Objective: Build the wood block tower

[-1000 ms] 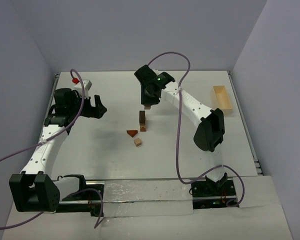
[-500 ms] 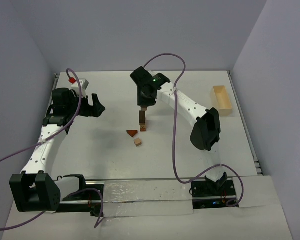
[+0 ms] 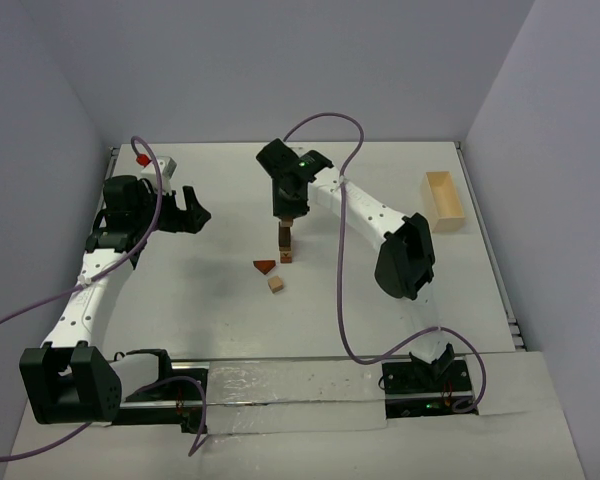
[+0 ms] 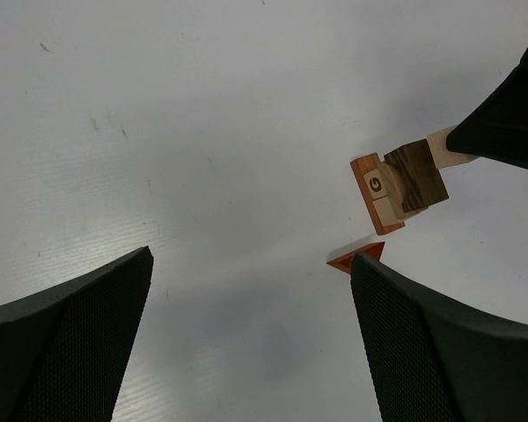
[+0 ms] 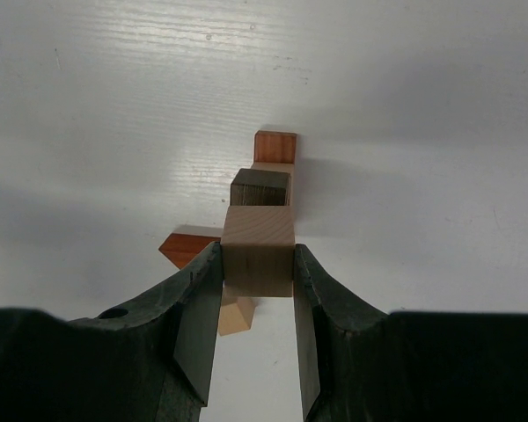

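The wood block tower [image 3: 284, 245] stands mid-table: a dark block [image 5: 261, 187] on top, with a tan block [image 5: 275, 146] marked G [image 4: 374, 193] under it, on a reddish base. My right gripper [image 3: 288, 207] is shut on a tan block [image 5: 258, 251] and holds it directly over the dark block [image 4: 415, 176], close to it or touching; I cannot tell which. A reddish wedge [image 3: 265, 266] and a small tan block [image 3: 276, 284] lie loose just in front of the tower. My left gripper [image 3: 190, 210] is open and empty, well left of the tower.
A pale open wooden box [image 3: 443, 200] lies at the right side of the table. A small red part [image 3: 143, 158] sits on the left arm's cable. Purple cables loop over both arms.
My right gripper has moved left and down with the tan block, from behind the tower to right over it. The left arm has barely moved.
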{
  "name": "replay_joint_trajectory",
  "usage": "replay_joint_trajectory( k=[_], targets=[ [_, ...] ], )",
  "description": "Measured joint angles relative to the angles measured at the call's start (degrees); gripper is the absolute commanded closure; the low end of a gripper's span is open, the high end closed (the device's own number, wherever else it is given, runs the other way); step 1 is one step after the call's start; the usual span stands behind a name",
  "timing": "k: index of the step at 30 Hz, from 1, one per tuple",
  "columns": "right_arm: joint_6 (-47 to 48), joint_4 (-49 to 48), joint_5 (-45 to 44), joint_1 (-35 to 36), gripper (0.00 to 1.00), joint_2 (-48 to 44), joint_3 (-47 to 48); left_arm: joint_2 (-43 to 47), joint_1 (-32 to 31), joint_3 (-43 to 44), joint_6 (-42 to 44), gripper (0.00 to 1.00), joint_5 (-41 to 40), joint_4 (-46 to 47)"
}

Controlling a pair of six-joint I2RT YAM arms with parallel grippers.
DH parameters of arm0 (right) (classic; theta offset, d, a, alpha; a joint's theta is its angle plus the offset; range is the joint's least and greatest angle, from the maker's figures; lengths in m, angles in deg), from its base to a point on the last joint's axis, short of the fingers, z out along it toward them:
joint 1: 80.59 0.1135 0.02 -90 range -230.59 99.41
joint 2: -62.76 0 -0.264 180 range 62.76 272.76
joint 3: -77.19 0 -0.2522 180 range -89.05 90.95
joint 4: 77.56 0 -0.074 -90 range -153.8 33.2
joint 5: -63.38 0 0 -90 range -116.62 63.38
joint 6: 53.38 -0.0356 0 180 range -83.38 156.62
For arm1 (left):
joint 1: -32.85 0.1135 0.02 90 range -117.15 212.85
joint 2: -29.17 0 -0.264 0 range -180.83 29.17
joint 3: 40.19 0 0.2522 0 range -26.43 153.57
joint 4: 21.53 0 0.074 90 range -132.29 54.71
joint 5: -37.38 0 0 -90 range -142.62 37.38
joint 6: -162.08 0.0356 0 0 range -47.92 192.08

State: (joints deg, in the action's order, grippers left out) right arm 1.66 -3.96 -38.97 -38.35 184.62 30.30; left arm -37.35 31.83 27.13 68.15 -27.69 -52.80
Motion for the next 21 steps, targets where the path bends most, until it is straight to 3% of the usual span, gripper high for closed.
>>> replay_joint_trajectory(
  k=[21],
  targets=[
    [0.0,-0.2,1.1,0.0,0.88,1.0,0.0,0.0,0.0,0.0,0.0,0.01,0.6,0.2]
  ],
)
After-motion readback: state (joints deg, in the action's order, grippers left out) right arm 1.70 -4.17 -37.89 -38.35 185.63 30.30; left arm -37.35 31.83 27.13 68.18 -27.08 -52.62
